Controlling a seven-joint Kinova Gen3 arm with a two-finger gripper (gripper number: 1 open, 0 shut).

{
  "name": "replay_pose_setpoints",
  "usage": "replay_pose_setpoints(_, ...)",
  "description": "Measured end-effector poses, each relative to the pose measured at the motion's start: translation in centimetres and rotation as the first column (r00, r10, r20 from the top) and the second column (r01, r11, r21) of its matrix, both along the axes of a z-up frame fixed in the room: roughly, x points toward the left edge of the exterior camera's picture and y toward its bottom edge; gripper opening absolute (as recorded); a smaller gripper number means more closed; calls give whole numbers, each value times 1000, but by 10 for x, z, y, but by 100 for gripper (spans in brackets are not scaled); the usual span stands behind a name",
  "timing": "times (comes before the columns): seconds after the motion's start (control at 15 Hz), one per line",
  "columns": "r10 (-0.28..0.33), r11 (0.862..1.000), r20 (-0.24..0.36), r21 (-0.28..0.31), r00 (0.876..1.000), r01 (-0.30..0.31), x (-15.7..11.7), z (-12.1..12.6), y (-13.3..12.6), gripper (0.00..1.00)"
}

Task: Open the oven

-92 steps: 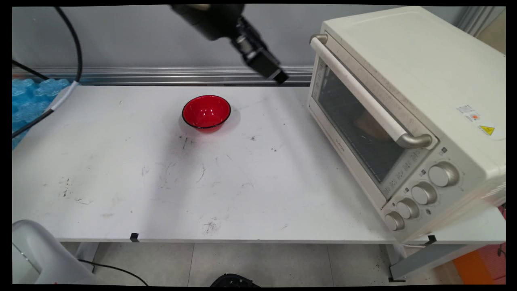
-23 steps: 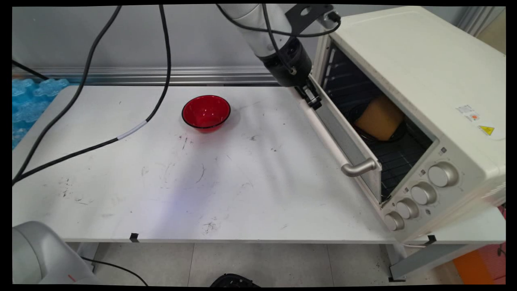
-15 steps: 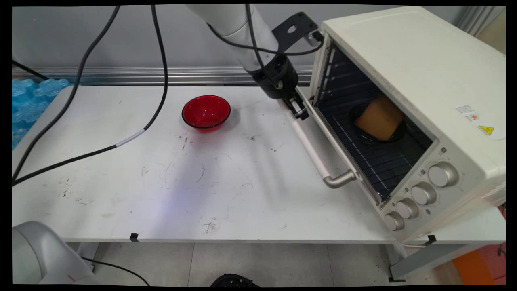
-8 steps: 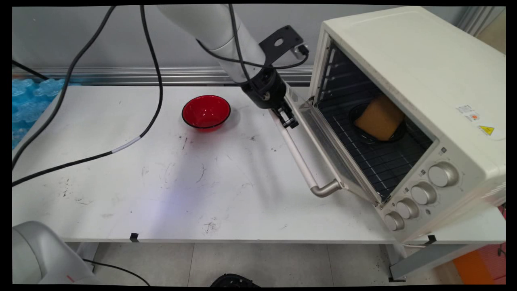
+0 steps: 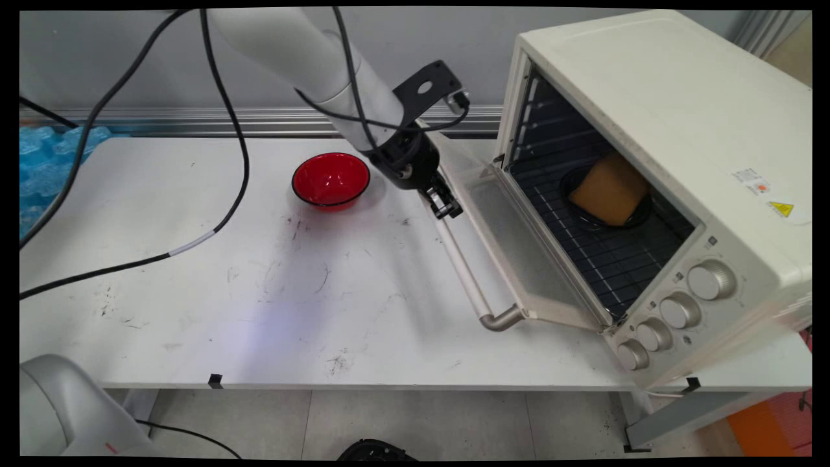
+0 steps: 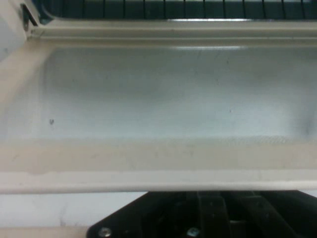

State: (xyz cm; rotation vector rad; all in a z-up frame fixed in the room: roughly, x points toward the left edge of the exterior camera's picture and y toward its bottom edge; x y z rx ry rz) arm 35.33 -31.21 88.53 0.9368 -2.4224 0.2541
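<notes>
Gripper (image 5: 449, 209) clamping far end of oven door handle (image 5: 463, 266), fingers closed on it. Door (image 5: 512, 253) hanging nearly flat, right of red bowl (image 5: 331, 179). Advising: following hinge arc, gripping firmly.

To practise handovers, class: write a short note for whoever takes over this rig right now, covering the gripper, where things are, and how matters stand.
Gripper: at the far end of the handle; whether it grips cannot be seen.
Oven: on the table's right side; its door is swung down, almost flat.
Inside, on the rack: a yellow block on a dark dish.
Red bowl: upright on the table, left of the gripper, apart from it.
Nothing has been taken out of the oven.
</notes>
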Motion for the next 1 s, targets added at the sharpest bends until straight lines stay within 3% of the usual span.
replay_pose_setpoints(1.0, 15, 1000, -21, -7, 1000, -15, 46, -17, 37, 0)
